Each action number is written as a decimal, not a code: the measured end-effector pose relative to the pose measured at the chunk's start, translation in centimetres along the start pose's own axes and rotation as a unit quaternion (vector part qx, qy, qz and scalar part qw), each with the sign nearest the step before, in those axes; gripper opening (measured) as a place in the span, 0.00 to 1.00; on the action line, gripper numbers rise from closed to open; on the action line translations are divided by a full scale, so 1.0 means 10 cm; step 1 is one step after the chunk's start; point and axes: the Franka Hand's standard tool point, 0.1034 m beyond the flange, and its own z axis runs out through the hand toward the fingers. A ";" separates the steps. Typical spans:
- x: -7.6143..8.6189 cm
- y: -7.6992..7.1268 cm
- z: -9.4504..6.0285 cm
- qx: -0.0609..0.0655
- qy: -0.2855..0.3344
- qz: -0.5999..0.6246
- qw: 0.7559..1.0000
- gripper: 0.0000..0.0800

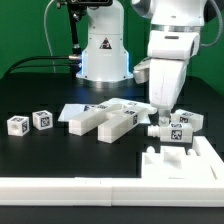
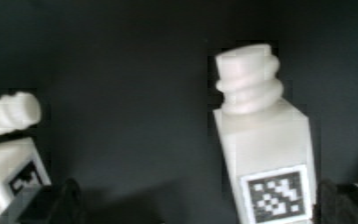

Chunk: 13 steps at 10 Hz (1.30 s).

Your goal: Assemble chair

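A black table [image 1: 30, 98] stands before a green backdrop [image 1: 18, 20], with a long white rail [image 1: 60, 190] along its near edge.

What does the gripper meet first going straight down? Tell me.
Likely the tagged white post lying right beneath the gripper, between its open jaws; depth is unclear.
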 end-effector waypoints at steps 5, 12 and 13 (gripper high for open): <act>0.07 -0.28 0.34 0.020 -0.013 0.053 0.998 0.81; 0.02 -0.23 0.44 0.010 -0.008 0.079 0.997 0.35; 0.00 -0.21 0.42 0.009 -0.008 0.146 0.989 0.35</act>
